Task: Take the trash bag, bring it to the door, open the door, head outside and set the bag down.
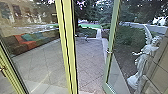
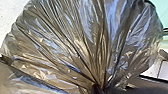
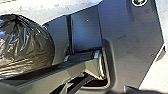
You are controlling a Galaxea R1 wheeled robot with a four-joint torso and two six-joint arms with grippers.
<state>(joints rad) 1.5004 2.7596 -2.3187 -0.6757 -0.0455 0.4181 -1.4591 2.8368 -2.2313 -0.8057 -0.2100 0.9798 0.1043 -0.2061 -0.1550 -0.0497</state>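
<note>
The door [image 1: 110,53] stands open in the head view: its pale green, glazed leaf is at the right, with a gap between it and the yellow post [image 1: 68,47]. Through the gap a paved yard shows. In the left wrist view the dark, shiny trash bag [image 2: 75,45] is large, its folds drawn together into a dark neck, where my left gripper [image 2: 98,89] is shut on it. The right wrist view has the rounded bag [image 3: 27,47] beside the robot's dark body plate.
A long sofa [image 1: 32,41] with orange and teal parts shows through the left glass. A white statue [image 1: 143,62] stands on the right behind the door leaf, near a tiled wall [image 1: 160,67]. Farther out are a path [image 1: 99,33], trees and shrubs.
</note>
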